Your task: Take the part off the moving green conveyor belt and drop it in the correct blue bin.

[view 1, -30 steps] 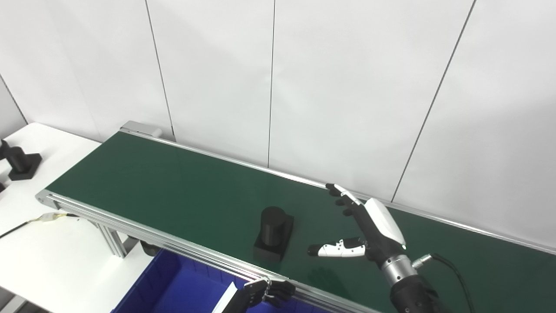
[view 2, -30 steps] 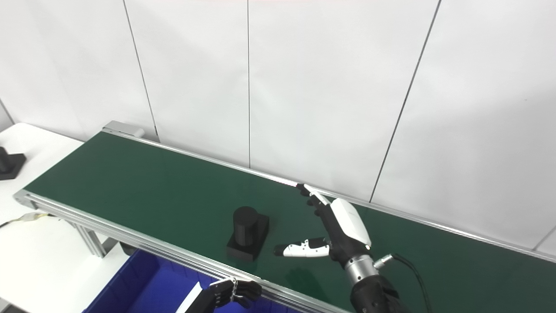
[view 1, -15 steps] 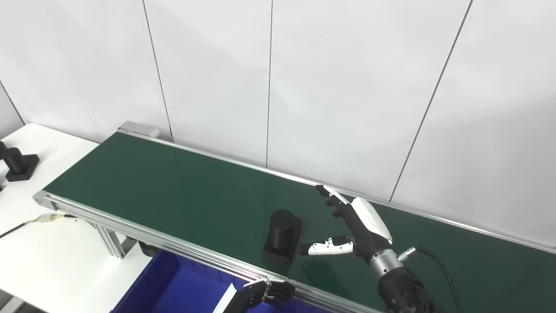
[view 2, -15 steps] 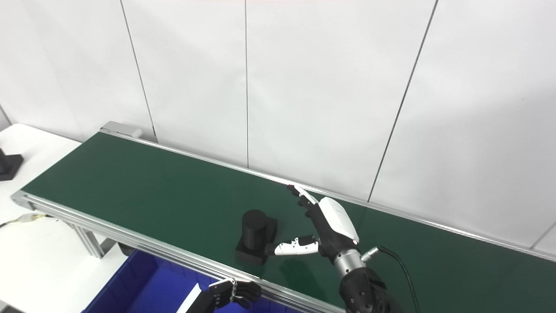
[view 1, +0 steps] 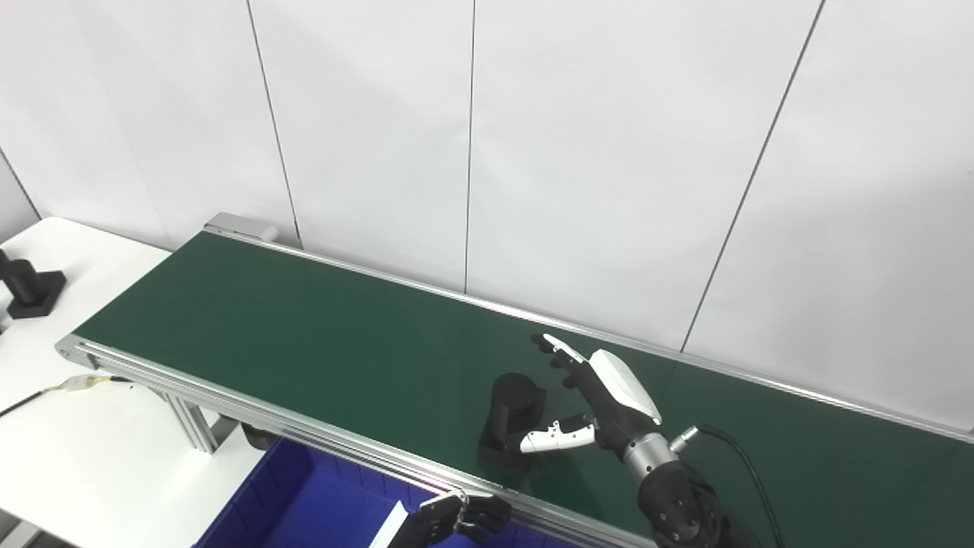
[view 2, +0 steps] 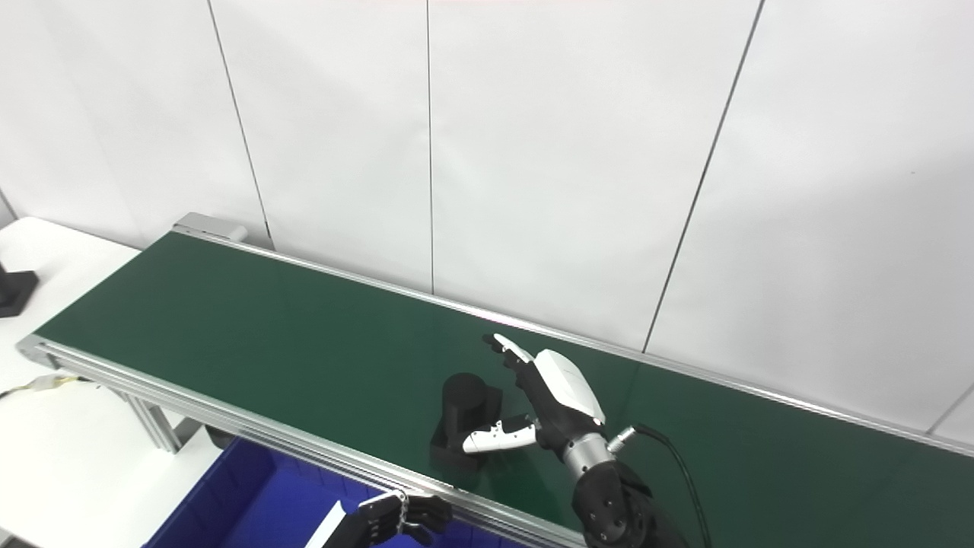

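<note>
One black part (view 1: 515,412), a short cylinder standing on a square base, is sitting upright on the green belt (view 1: 304,335) near its front rail, right beside the right robot hand (view 1: 590,396). That hand is spread wide and holding nothing: its thumb is reaching across the front of the part's base while its fingers (view 1: 559,352) are pointing up and past the cylinder's far side, so the part is lying in the gap between them. Whether anything is touching the part, I cannot tell.

To do this grasp well, the hand should probably be closing around the cylinder rather than the low base, timing the squeeze to the belt's travel so the part is not knocked over, and then lifting straight up.

The blue bin (view 1: 304,506) is waiting below the front rail, with the left robot hand (view 1: 456,517) hanging over it, fingers curled in and apparently gripping nothing.

The left eye view is showing a second black part (view 1: 29,281) standing whole on the white bench (view 1: 68,449) at far left; the right eye view is cutting it off at the frame's edge.
</note>
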